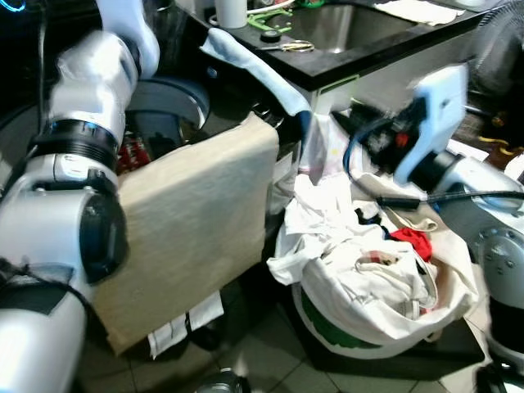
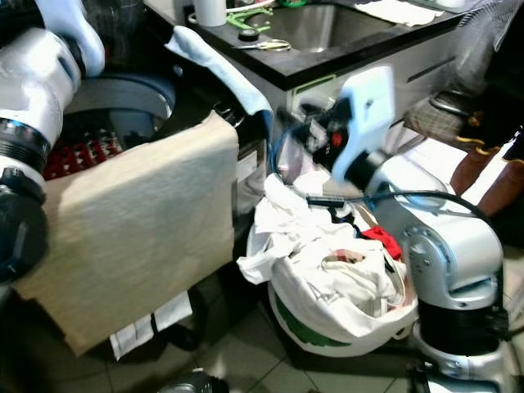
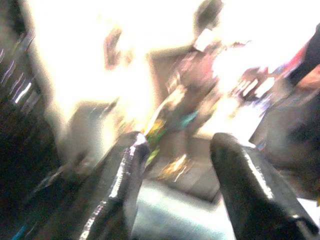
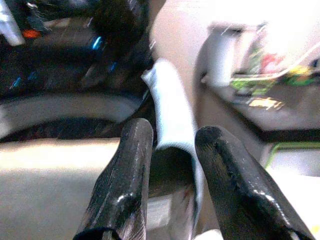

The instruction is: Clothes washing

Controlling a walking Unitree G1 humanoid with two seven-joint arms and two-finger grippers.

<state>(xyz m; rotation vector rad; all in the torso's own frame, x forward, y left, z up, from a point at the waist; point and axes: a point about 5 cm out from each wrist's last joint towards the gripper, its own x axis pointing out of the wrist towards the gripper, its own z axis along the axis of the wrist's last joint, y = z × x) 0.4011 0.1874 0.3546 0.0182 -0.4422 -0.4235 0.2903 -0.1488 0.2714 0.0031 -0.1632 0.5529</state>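
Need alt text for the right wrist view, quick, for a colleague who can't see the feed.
The right gripper, fingers apart and holding nothing, points at a light blue cloth draped over the washer's edge. A beige cloth hangs beside it, under the washer's round rim; a dark counter with blurred clutter lies on the other side.

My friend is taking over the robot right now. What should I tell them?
Left claw: open, holding nothing.
Right claw: open, aimed at the light blue cloth draped over the washer's edge.
A beige cloth hangs over the washer's rim; red items show inside the drum.
The laundry bag on the floor is full of clothes.
Left to do: most of the loading, then starting the wash.
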